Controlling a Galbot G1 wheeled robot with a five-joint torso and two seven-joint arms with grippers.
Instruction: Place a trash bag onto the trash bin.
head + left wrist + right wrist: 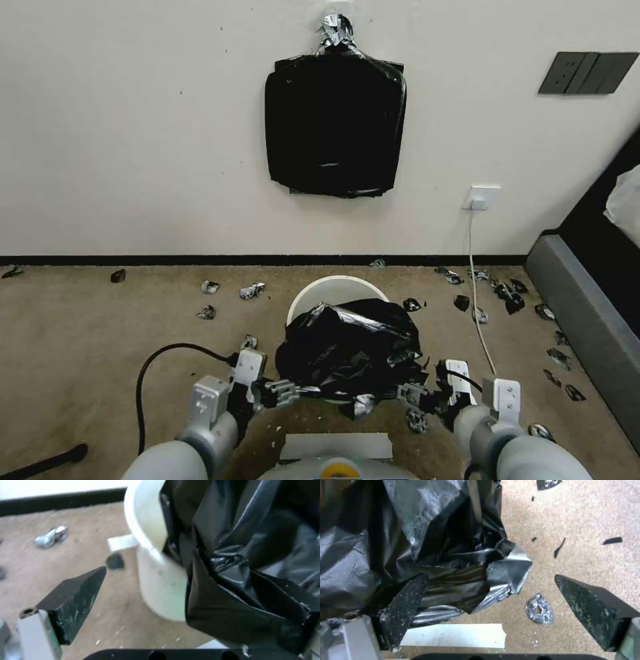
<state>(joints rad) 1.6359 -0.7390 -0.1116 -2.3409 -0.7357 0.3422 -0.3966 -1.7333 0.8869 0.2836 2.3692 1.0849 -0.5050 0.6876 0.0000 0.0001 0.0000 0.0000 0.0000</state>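
Nearest to me, my left hand (293, 392) sits low over the carpet (100, 347) at the left side of the trash bag (350, 350), and my right hand (405, 393) sits at the bag's right side. My right hand's fingers (596, 610) are spread wide apart, one finger lying against the crumpled film of the bag (420, 542) and the other over bare carpet, so it grips nothing. On my left hand I can see one dark finger (75, 597) standing clear of the trash bin (156, 562), and that hand is open. A strip of white tape (335, 445) lies on the carpet between my arms, and a silvery scrap (539, 609) lies beside my right hand. Just past my hands, the bag is heaped in a wrinkled mound over the near part of the white bin (333, 291), draping down its near side, while the far rim stays uncovered. More black scraps (507, 290) are scattered over the carpet around the bin. Farther off, a white cable (477, 293) runs up to a wall socket (481, 197), and a bundle of black bags (335, 127) hangs on the wall (133, 133).
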